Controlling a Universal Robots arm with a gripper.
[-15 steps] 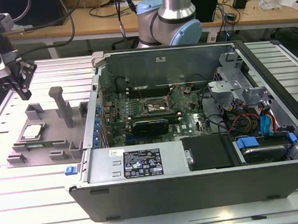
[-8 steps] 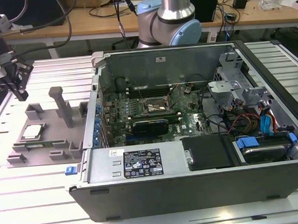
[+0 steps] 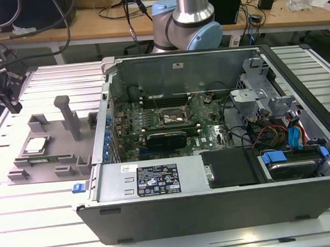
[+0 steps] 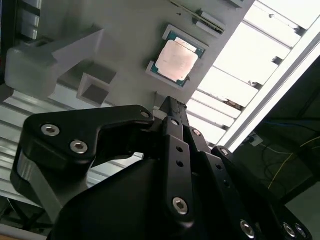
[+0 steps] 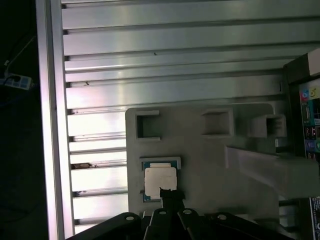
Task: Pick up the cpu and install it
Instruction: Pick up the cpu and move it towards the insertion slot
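The cpu [image 3: 36,144], a small square chip with a shiny metal top, lies flat in a recess of the grey fixture [image 3: 56,162] on the slatted table, at the exterior view's left. It also shows in both wrist views, cpu [image 4: 176,60] and cpu [image 5: 160,180]. My gripper [image 4: 167,100] hangs above the fixture, apart from the chip, its black fingers pressed together and holding nothing. Its tip [image 5: 167,192] lines up just beside the chip's edge. In the exterior view the gripper [image 3: 10,99] is a dark shape at the far left. The open motherboard socket [image 3: 173,116] sits inside the computer case.
The open computer case [image 3: 157,182] takes up the middle and the exterior view's right, with cables and drive bays inside. A tall grey post [image 3: 68,116] rises from the fixture near the chip. Wooden benches with cables run along the back.
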